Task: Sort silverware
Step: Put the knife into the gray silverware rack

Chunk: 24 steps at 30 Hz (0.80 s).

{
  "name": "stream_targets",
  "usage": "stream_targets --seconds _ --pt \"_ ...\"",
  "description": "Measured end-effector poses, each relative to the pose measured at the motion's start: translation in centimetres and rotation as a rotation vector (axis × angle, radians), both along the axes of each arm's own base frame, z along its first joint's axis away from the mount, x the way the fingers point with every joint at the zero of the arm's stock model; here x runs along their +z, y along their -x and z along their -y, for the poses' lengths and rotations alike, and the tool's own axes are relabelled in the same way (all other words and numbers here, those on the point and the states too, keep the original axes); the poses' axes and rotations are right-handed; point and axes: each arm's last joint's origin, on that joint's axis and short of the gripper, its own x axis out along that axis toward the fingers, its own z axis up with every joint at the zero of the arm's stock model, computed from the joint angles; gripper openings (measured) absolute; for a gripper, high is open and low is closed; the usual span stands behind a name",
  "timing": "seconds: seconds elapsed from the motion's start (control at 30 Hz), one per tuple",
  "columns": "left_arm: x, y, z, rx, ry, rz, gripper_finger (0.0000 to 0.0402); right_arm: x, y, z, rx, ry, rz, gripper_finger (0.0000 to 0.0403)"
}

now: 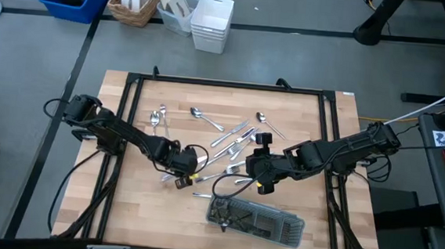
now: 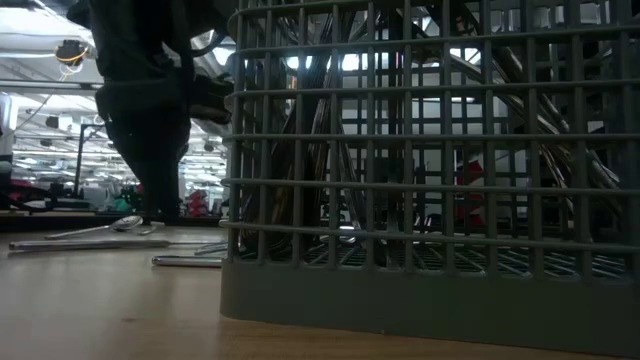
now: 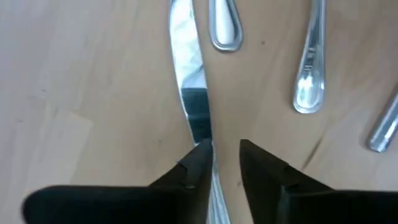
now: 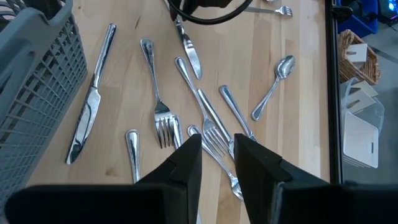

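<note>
Shiny silverware (image 1: 229, 137) scattered mid-table

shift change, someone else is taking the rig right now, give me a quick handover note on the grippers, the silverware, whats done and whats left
Left gripper: down at the table, fingers parted around a knife lying flat; not gripped.
Right gripper: open, empty, hovering over a fork in the loose pile.
Silverware: forks, spoons and knives are scattered over the middle of the wooden table.
Grey mesh tray: at the near edge, already holding some pieces.
Done: part of the cutlery is in the tray.
Left: most pieces are still loose on the table; probably the knife goes first, then the fork.
</note>
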Motion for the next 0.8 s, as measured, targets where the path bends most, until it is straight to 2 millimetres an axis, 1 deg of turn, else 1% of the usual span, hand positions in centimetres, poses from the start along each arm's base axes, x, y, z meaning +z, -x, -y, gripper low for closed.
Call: stream_targets --seconds 0.13,0.27,0.6,0.8 --pt "-0.4 -0.1 -0.3 0.017 -0.014 -0.004 0.0110 0.0 0.0 0.0 0.000 0.000 0.000 0.0095" --pt "-1.6 -0.3 -0.5 0.029 -0.025 -0.042 0.0121 0.0 0.0 0.0 0.000 0.000 0.000 0.0095" --pt "-2.8 -0.5 -0.8 0.032 -0.024 -0.105 0.0112 0.0 0.0 0.0 0.000 0.000 0.000 0.0095" --pt "-2.9 0.1 -0.8 0.051 0.026 -0.177 0.0090 0.0 0.0 0.0 0.000 0.000 0.000 0.0095"
